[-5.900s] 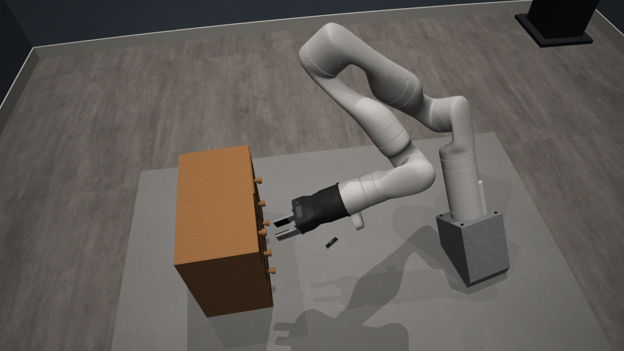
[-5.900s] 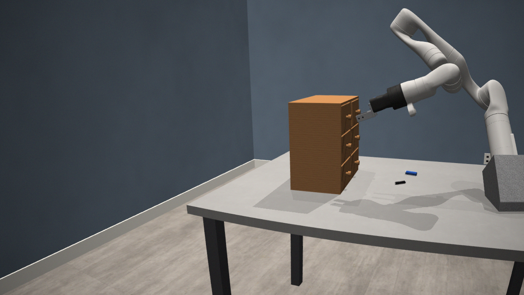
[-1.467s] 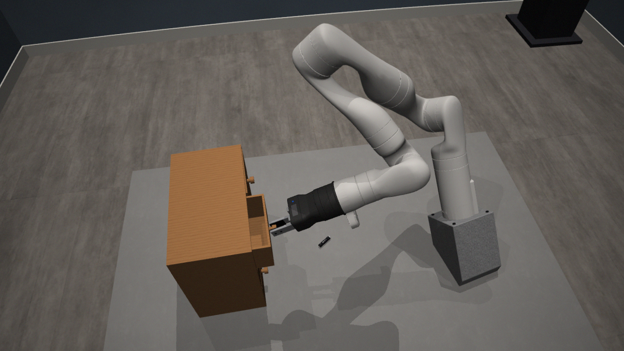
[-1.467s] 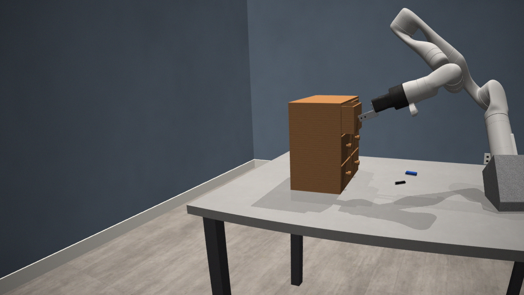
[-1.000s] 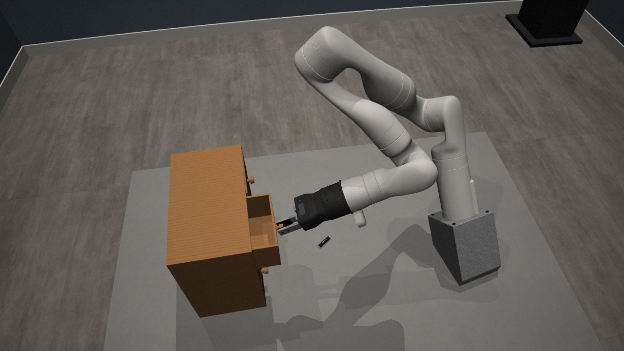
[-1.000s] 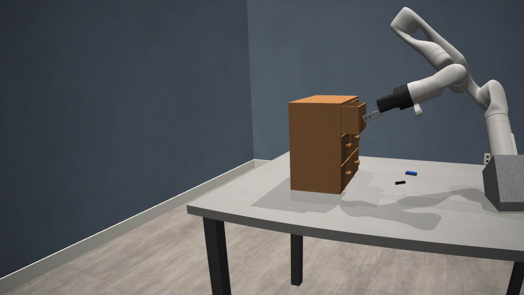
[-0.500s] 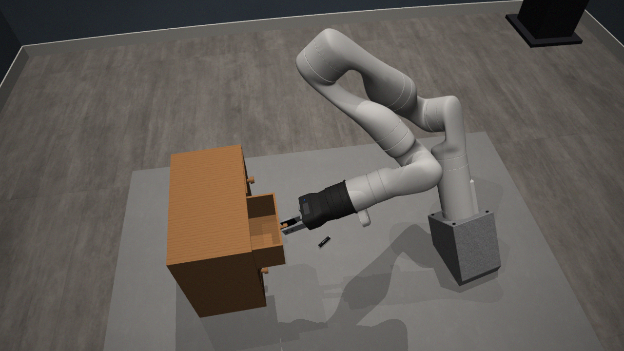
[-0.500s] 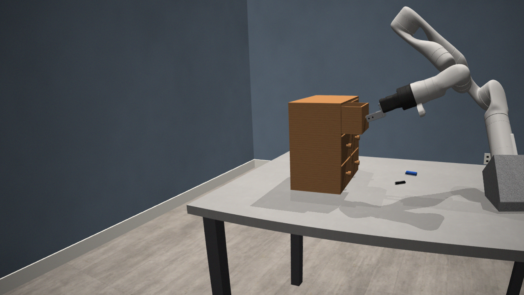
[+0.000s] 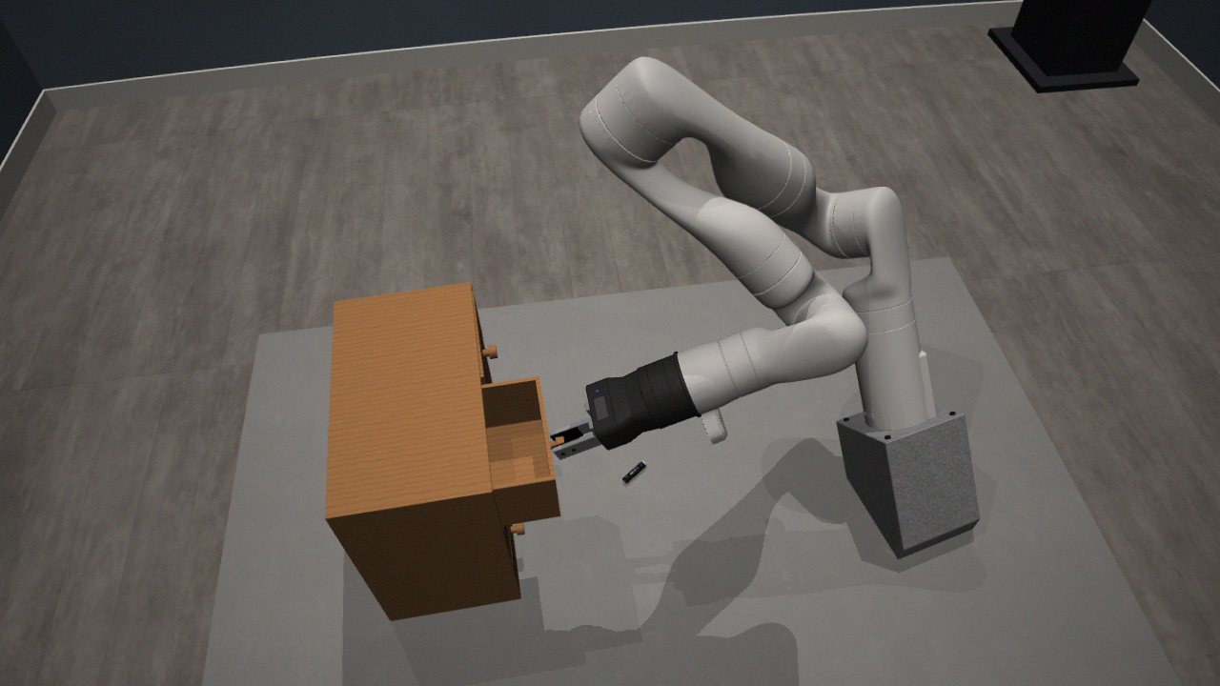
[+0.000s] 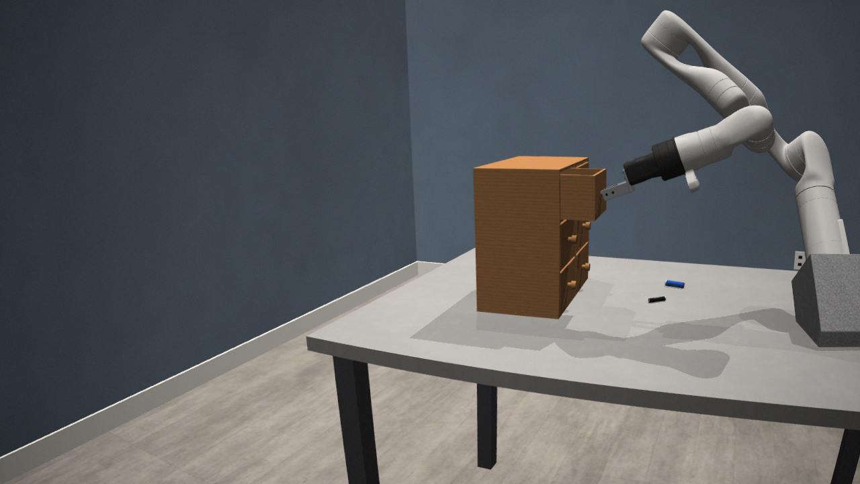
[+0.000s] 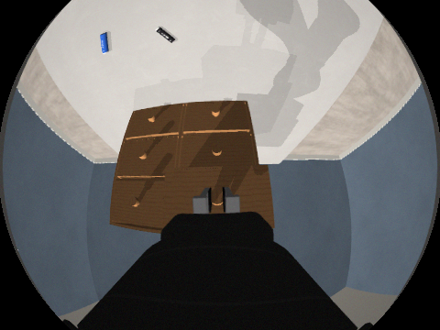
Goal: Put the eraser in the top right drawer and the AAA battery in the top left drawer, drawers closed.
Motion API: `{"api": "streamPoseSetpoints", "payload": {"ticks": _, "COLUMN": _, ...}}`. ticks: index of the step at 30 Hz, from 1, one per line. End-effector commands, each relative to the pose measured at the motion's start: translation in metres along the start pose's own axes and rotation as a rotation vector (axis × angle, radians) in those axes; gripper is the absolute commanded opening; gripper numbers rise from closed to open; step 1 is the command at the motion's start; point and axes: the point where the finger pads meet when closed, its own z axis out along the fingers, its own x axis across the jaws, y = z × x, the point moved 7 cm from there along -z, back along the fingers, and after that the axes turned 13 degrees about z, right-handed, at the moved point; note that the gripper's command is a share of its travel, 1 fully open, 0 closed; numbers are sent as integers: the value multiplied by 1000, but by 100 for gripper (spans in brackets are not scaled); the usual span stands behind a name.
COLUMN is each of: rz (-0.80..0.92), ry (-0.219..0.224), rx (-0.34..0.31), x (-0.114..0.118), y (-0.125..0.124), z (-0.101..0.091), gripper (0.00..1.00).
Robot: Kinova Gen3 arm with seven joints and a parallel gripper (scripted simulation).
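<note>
My gripper [image 9: 556, 444] [image 10: 603, 195] [image 11: 216, 195] is shut on the knob [image 11: 217, 203] of the top-left drawer [image 9: 526, 497] [image 10: 575, 197]. That drawer stands well out of the small chest [image 9: 400, 409] [image 10: 517, 240] and looks level. I see no object in its visible part. The top-right drawer [image 11: 153, 194] looks pushed in. A small black piece with pale ends [image 9: 634, 472] [image 10: 656, 299] [image 11: 165, 35], probably the AAA battery, lies on the table. A blue piece [image 10: 674, 284] [image 11: 104, 42] lies near it, hidden in the top view; I cannot tell surely whether it is the eraser.
The middle and bottom rows of drawers look pushed in, with knobs sticking out below the open drawer. The robot base [image 9: 929, 486] [image 10: 832, 300] stands on the table [image 9: 281, 375] [image 10: 384, 337], across from the chest's front. The arm reaches above the table between them.
</note>
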Motion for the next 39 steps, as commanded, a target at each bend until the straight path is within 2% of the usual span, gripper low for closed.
{"api": "streamPoseSetpoints", "payload": {"ticks": 1, "rz": 1, "ry": 2, "rx": -2, "x": 1, "y": 1, "z": 0, "gripper": 37}}
{"api": "streamPoseSetpoints", "payload": {"ticks": 11, "rz": 1, "ry": 2, "rx": -2, "x": 1, "y": 1, "z": 0, "gripper": 37}}
{"api": "streamPoseSetpoints", "payload": {"ticks": 14, "rz": 1, "ry": 2, "rx": -2, "x": 1, "y": 1, "z": 0, "gripper": 49}}
{"api": "streamPoseSetpoints", "payload": {"ticks": 17, "rz": 1, "ry": 2, "rx": -2, "x": 1, "y": 1, "z": 0, "gripper": 55}}
{"api": "streamPoseSetpoints", "payload": {"ticks": 18, "rz": 1, "ry": 2, "rx": -2, "x": 1, "y": 1, "z": 0, "gripper": 61}}
{"api": "streamPoseSetpoints", "payload": {"ticks": 21, "rz": 1, "ry": 2, "rx": -2, "x": 1, "y": 1, "z": 0, "gripper": 61}}
{"api": "streamPoseSetpoints", "payload": {"ticks": 22, "rz": 1, "ry": 2, "rx": -2, "x": 1, "y": 1, "z": 0, "gripper": 67}}
{"api": "streamPoseSetpoints", "payload": {"ticks": 30, "rz": 1, "ry": 2, "rx": -2, "x": 1, "y": 0, "z": -1, "gripper": 67}}
{"api": "streamPoseSetpoints", "payload": {"ticks": 39, "rz": 1, "ry": 2, "rx": -2, "x": -1, "y": -7, "z": -21, "gripper": 67}}
